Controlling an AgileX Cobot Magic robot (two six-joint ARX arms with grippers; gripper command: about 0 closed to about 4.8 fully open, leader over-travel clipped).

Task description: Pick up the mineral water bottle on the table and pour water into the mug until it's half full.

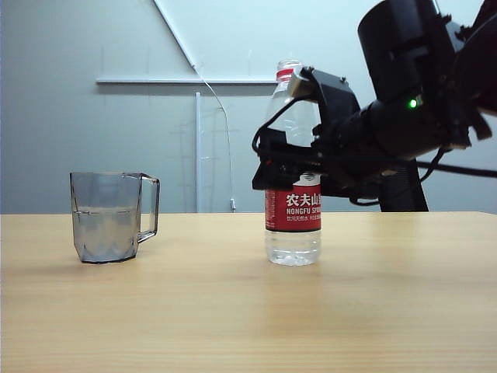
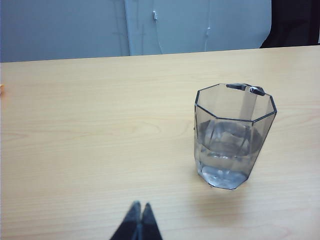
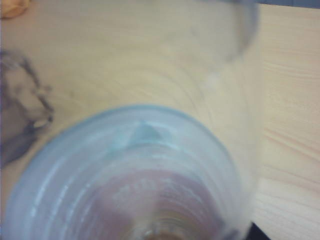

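Observation:
The mineral water bottle (image 1: 293, 210) stands upright on the table (image 1: 248, 311), right of centre, with a little water at its bottom. My right gripper (image 1: 268, 167) reaches in from the right at the bottle's mid-height, its fingers on either side of the bottle. The bottle (image 3: 135, 175) fills the right wrist view as a blur and hides the fingers there. The mug (image 1: 107, 217) stands to the left with water up to about half its height. The mug (image 2: 232, 137) is also in the left wrist view. My left gripper (image 2: 138, 206) is shut, well short of the mug, above bare table.
The table's far edge (image 1: 194, 214) runs just behind the mug and bottle, with a grey wall and a white panel beyond. A small orange object (image 2: 1, 90) lies at the table's edge in the left wrist view.

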